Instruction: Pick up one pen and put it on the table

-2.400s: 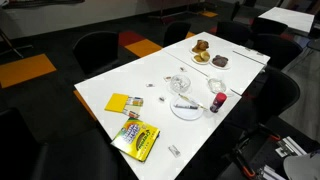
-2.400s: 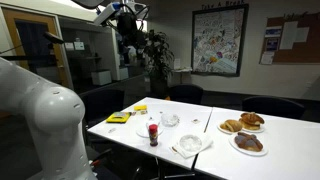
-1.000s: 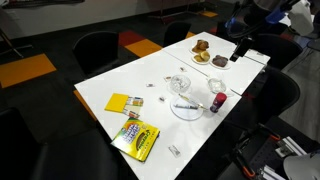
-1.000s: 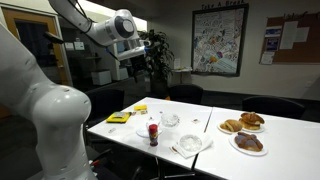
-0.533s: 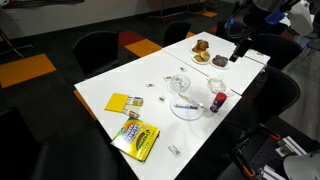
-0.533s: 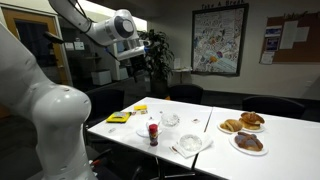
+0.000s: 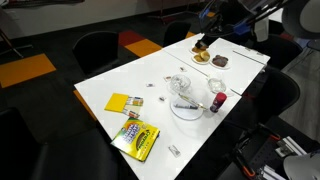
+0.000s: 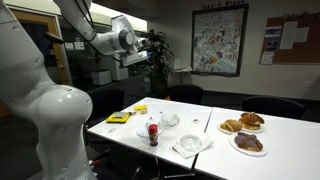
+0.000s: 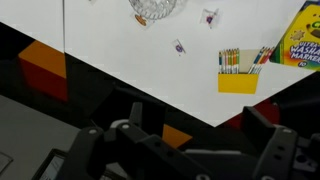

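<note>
The arm (image 8: pixel 50 120) stays high, wrist (image 8: pixel 124 39) stretched outward; the gripper (image 9: pixel 175 150) hangs in mid-air; jaws spread wide.

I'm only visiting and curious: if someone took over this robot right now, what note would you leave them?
Gripper: open, empty, high above the table near its edge.
Pens: in the yellow box on the table, next to the marker pack.
Done: nothing yet; no pen lifted.
Left: go down to the box, grip one pen, lay it on bare tabletop.
</note>
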